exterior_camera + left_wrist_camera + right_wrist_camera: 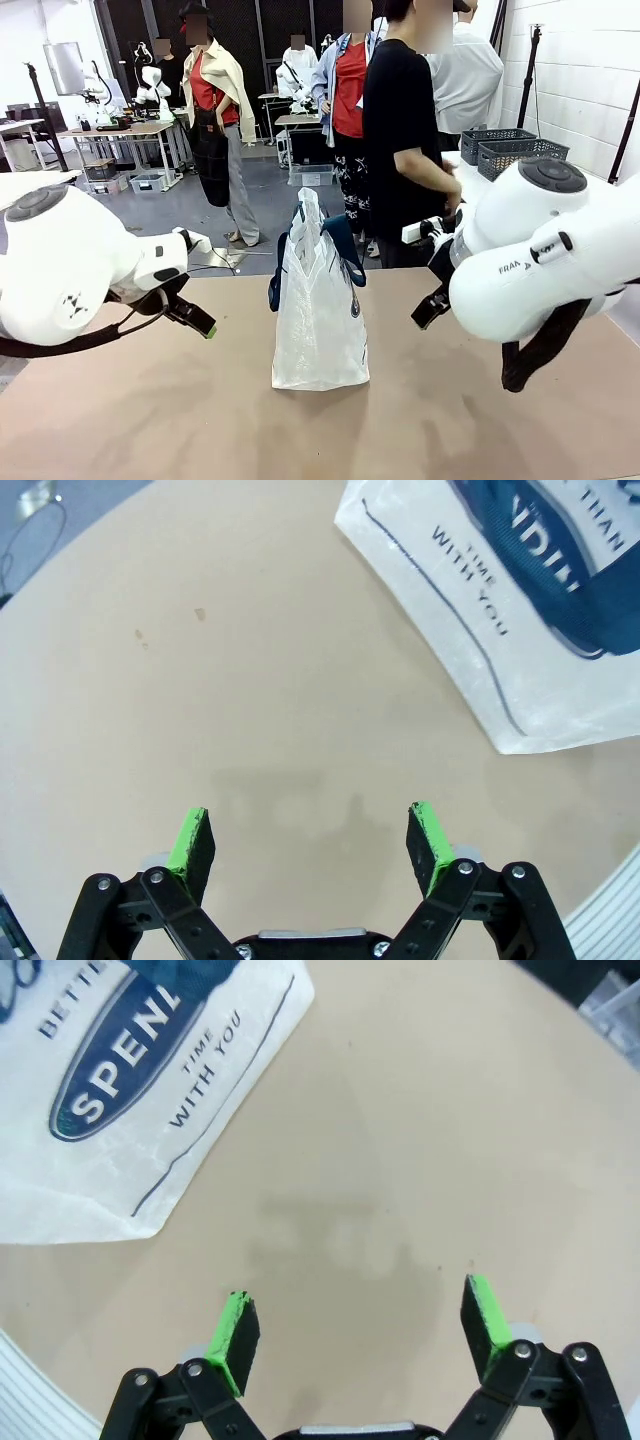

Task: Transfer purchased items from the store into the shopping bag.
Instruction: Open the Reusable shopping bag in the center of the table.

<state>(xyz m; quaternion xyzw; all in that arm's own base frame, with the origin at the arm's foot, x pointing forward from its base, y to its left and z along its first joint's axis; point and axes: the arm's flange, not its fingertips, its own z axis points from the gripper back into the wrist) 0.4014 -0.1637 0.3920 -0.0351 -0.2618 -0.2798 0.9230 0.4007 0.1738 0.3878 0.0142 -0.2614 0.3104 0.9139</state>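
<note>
Left gripper (312,832) and right gripper (362,1305), both spread and empty over the table (150,420), flank the upright shopping bag (320,310) at table centre; its mouth, seemingly narrow, should be held wide before loading begins.

I log: shopping bag (320,310) upright on desk (150,420) centre, between my left end effector (308,815) and right end effector (359,1292); person (405,130) behind it.

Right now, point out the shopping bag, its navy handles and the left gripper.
shopping bag (318,330): front view, middle of its front panel.
navy handles (347,250): front view, right strap near the mouth.
left gripper (308,825): left wrist view, midway between open fingers.
</note>
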